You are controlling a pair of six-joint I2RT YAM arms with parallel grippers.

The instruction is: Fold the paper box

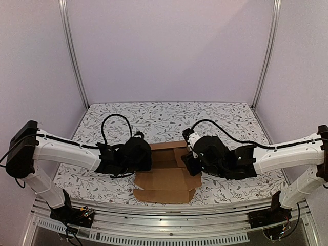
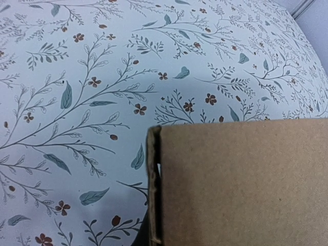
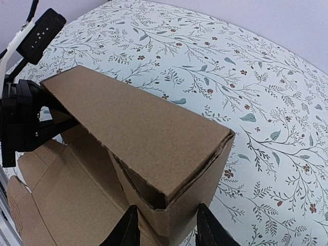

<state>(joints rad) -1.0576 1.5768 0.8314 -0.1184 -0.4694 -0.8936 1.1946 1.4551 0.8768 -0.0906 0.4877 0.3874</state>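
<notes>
The paper box (image 1: 166, 182) is brown cardboard, partly folded, lying mid-table between both arms. Its front panel lies flat, and a raised, doubled wall (image 3: 138, 128) runs along the rear. My left gripper (image 1: 149, 156) is at the wall's left end. Its black fingers (image 3: 36, 128) pinch the cardboard there. In the left wrist view a cardboard panel (image 2: 241, 184) fills the lower right and hides the jaws. My right gripper (image 3: 168, 230) straddles the wall's right end corner, one finger (image 3: 128, 230) inside the box and the other outside, not yet gripping the cardboard.
A floral cloth (image 1: 154, 115) covers the table. Pale enclosure walls with metal posts (image 1: 74, 56) stand at the back and sides. A slotted metal rail (image 1: 169, 210) runs along the near edge. Black cables (image 1: 110, 123) loop above both wrists.
</notes>
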